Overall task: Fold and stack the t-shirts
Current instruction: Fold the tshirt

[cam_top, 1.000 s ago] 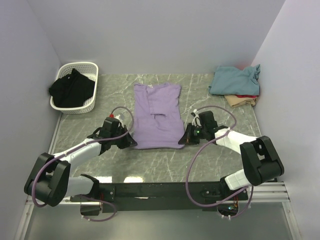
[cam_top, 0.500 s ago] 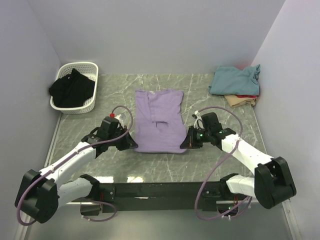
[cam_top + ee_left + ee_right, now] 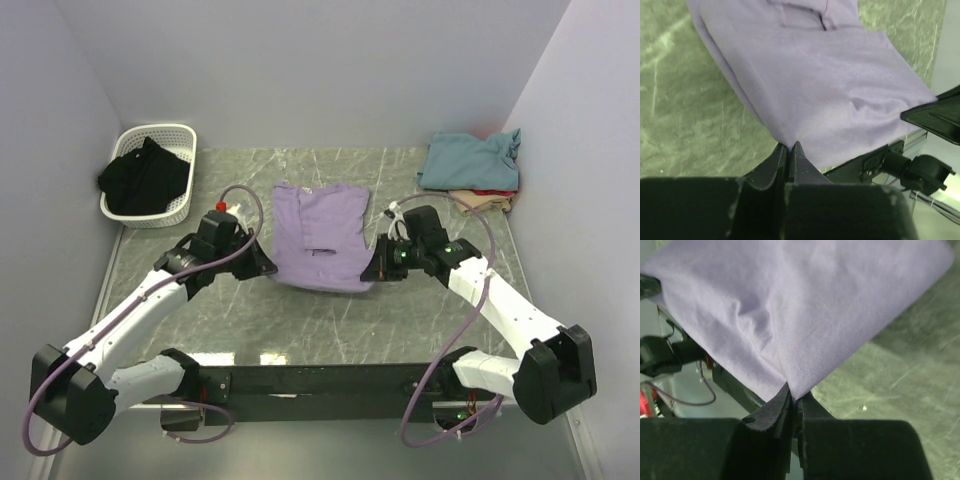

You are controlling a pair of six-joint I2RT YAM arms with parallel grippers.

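A lavender t-shirt lies on the marble table, its near hem lifted off the surface. My left gripper is shut on the hem's left corner; in the left wrist view the lavender t-shirt runs straight into the left gripper. My right gripper pinches the right corner; the right wrist view shows the lavender t-shirt caught in the right gripper, whose jaws stand almost together on the cloth. A stack of folded t-shirts sits at the back right: teal on top, red and tan beneath.
A white basket with black clothing stands at the back left. Walls close in on the left, back and right. Bare marble table lies between the shirt and the arms' base rail.
Both grippers have moved away from the near edge with the shirt's lower corners, raising the hem off the table. The shirt's visible length has shortened.
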